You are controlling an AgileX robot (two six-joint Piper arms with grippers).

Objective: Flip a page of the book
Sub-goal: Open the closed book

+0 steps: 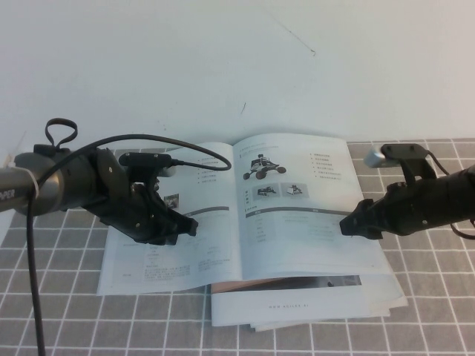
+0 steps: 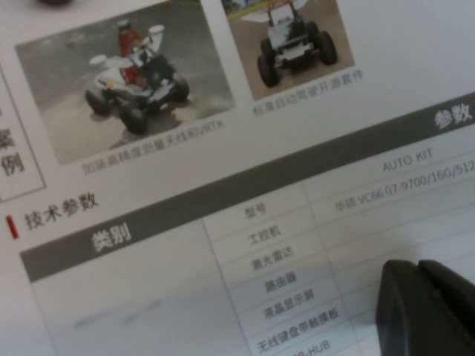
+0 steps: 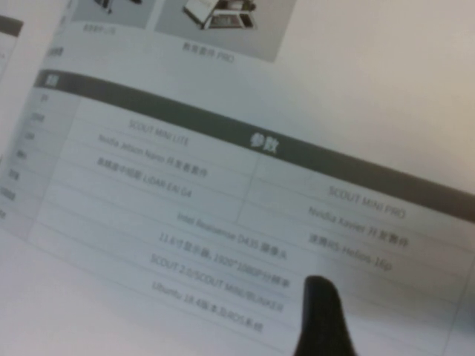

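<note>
The book (image 1: pixel 185 259) lies open on the table, in the high view's middle. Its right-hand page (image 1: pixel 297 222) shows a black wheeled robot above two small photos. My left gripper (image 1: pixel 191 225) is low over the left-hand page, near its middle. Its fingers (image 2: pixel 415 297) are shut together with nothing between them, close over a printed table. My right gripper (image 1: pixel 347 225) is at the right page's outer part, just below the dark grey bar (image 3: pixel 260 141). Only one of its fingers (image 3: pixel 320 315) shows in the right wrist view, with bare page beside it, so it stands open.
Plain white booklets with a peach sheet (image 1: pixel 297 308) lie under the book and stick out at its front right. A grey tiled mat (image 1: pixel 59 311) covers the table. A white backdrop (image 1: pixel 223 59) rises behind. A black cable (image 1: pixel 31 282) hangs from the left arm.
</note>
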